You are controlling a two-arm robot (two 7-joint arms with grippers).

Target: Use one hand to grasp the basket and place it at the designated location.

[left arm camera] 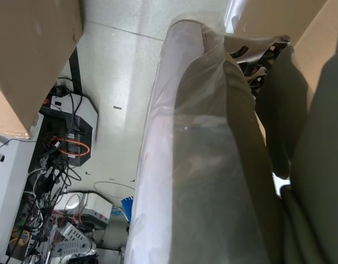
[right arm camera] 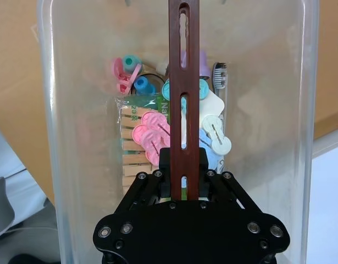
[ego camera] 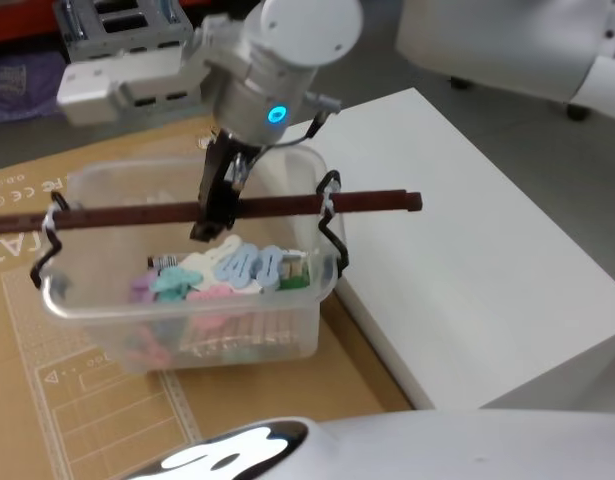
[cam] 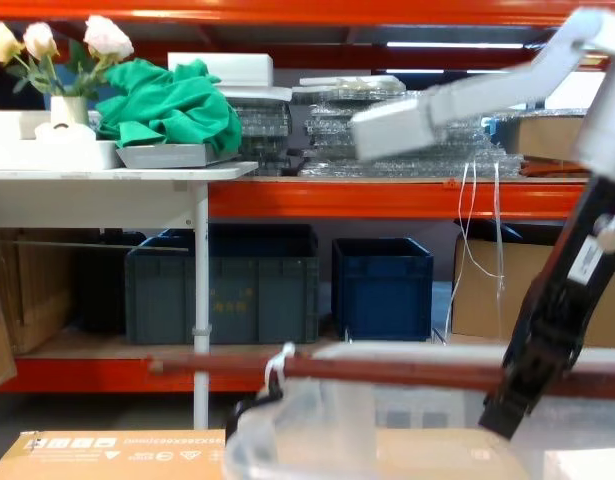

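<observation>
Right gripper (ego camera: 215, 215) reaches down over the basket (ego camera: 97, 320), jaws clamped on its reddish-brown bar handle (ego camera: 117, 215) near mid-length; clothes pegs (ego camera: 242, 268) inside; white worktop (ego camera: 467, 250) just beside

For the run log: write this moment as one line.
right gripper: shut on bar handle, mid-span | basket: over brown cardboard, left of white table | contents: pastel clips, wooden pegs

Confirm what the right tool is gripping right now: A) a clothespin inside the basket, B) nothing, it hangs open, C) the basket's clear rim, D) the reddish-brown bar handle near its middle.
D: the right tool is clamped on the bar handle roughly midway along it, above the contents of the basket.
</observation>
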